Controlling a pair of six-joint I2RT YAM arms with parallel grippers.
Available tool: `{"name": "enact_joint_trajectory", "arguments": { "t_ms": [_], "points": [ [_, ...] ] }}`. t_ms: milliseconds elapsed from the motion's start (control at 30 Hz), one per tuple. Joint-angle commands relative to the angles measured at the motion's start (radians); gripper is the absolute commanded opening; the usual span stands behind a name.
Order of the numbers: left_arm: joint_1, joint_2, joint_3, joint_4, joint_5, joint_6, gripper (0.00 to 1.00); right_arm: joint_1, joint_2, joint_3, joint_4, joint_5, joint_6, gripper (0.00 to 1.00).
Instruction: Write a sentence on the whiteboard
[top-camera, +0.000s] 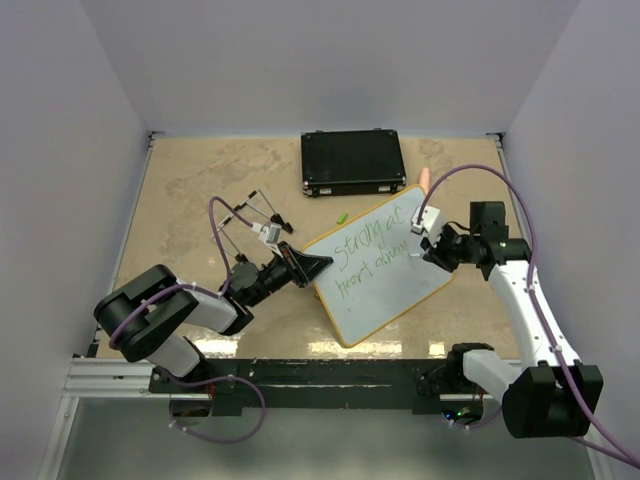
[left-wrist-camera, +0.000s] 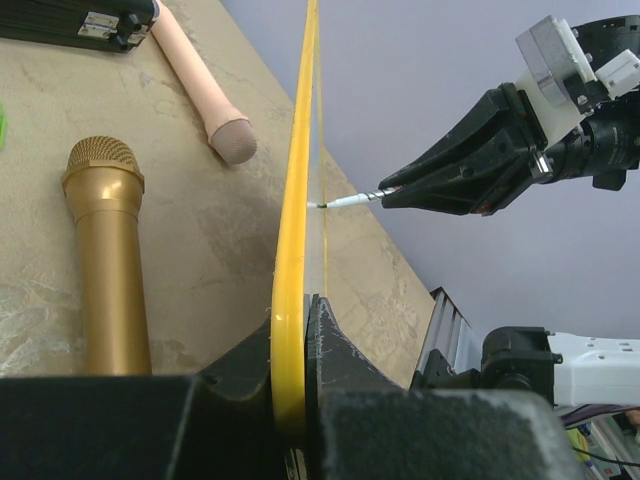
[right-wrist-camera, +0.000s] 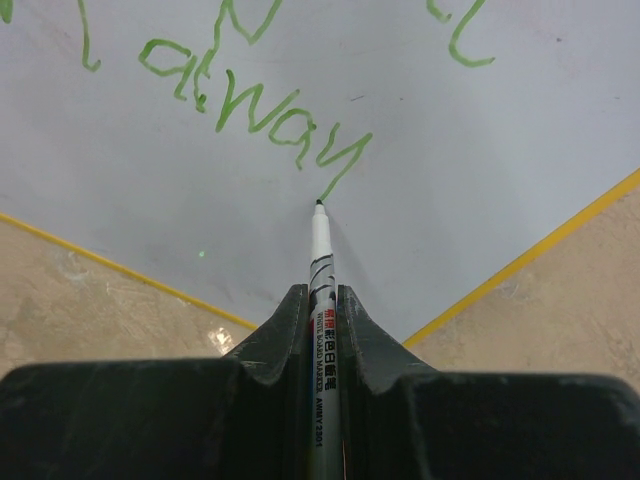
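The whiteboard (top-camera: 385, 285), white with a yellow rim, is propped up at a tilt in the middle of the table. My left gripper (top-camera: 312, 266) is shut on its left corner; in the left wrist view the rim (left-wrist-camera: 291, 230) runs edge-on between the jaws of the left gripper (left-wrist-camera: 300, 312). The sentence (top-camera: 368, 250) is green handwriting in two lines. My right gripper (top-camera: 430, 247) is shut on a white marker (right-wrist-camera: 322, 262), whose tip rests on the board at the tail of the last green letter (right-wrist-camera: 340, 165). The right gripper (right-wrist-camera: 320, 296) points at the end of the second line.
A black case (top-camera: 352, 162) lies at the back. A gold microphone (left-wrist-camera: 106, 260) and a pink microphone (left-wrist-camera: 205, 85) lie on the table behind the board. A green marker cap (top-camera: 341, 217) and a thin black wire frame (top-camera: 256, 211) sit left of the board.
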Motion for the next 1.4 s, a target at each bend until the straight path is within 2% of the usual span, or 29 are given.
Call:
{"name": "enact_joint_trajectory", "arguments": {
  "t_ms": [0,367,767,933,1133,1367],
  "points": [
    [-0.011,0.037,-0.018,-0.047,0.083,0.194,0.0,-0.003,0.034,-0.012,-0.047,0.015,-0.054,0.0],
    [-0.011,0.047,-0.01,-0.05,0.085,0.194,0.0,-0.003,0.059,-0.009,-0.075,-0.031,-0.08,0.0],
    [-0.011,0.054,-0.009,-0.049,0.085,0.193,0.0,-0.003,0.047,0.046,0.0,-0.134,-0.002,0.0],
    [-0.011,0.057,-0.012,-0.047,0.085,0.191,0.0,-0.003,0.025,0.159,-0.122,-0.192,-0.031,0.0],
    [-0.011,0.057,-0.013,-0.043,0.083,0.193,0.0,-0.003,-0.045,0.302,-0.188,-0.226,0.008,0.0],
    [-0.011,0.033,-0.018,-0.056,0.08,0.196,0.0,-0.001,-0.106,0.226,-0.101,-0.223,0.086,0.0]
  ]
}}
